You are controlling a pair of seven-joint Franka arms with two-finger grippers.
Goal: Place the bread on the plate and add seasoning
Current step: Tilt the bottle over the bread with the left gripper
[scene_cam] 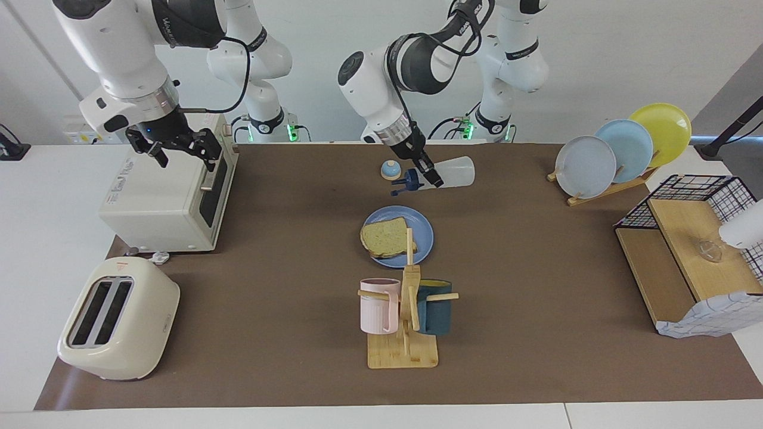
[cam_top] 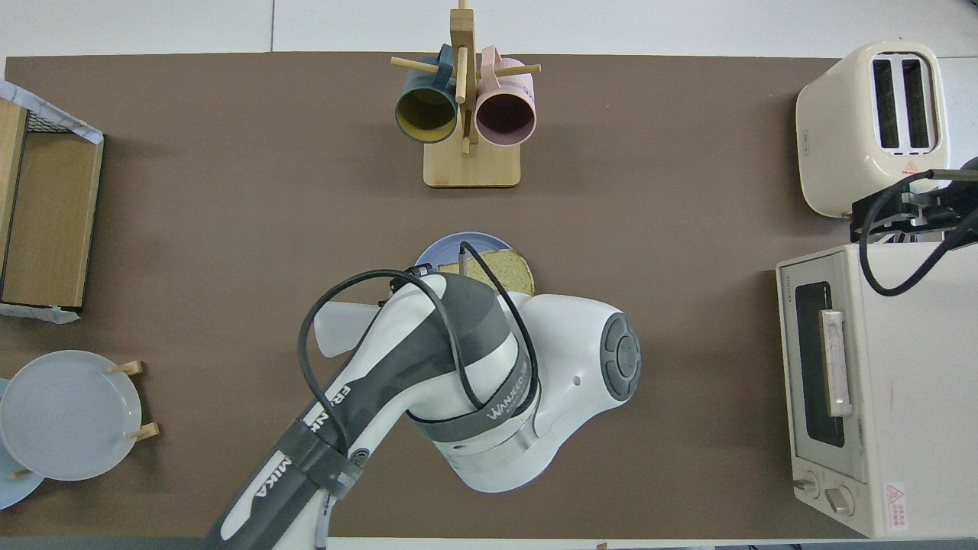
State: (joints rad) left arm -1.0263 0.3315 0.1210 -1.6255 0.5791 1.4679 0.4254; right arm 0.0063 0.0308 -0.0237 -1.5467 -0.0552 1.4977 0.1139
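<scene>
- Mug rack point(scene_cam: 405, 322) with pink mug point(scene_cam: 378, 305) and teal mug point(scene_cam: 434, 307) stands at the table edge farthest from the robots; not involved.
- Plate point(scene_cam: 417, 229) lies flat mid-table, just nearer the robots than the rack; bread point(scene_cam: 386, 239) rests on it, overhanging the rim toward the right arm's end; first half of the task looks done.
- Seasoning point(scene_cam: 444, 173) is held off the mat, tipped roughly horizontal; long axis runs along the table's length, navy cap toward the right arm's end, flip-top apparently open; small bell point(scene_cam: 390, 170) sits on the mat just beside the cap.
- Left gripper point(scene_cam: 430, 175): fingers clamped on the seasoning near its neck; arm reaches out from its base, wrist angled down; in the overhead view the forearm covers most of the plate.
- Key relation: bottle hangs over bare mat between plate and robots, not over the bread; judged next move is a carry away from the robots until the cap is above the slice, then tip cap-down.
- Right gripper point(scene_cam: 179, 146): fingers spread wide, empty, waiting over the toaster oven point(scene_cam: 161, 202); toaster point(scene_cam: 116, 319) untouched.
</scene>
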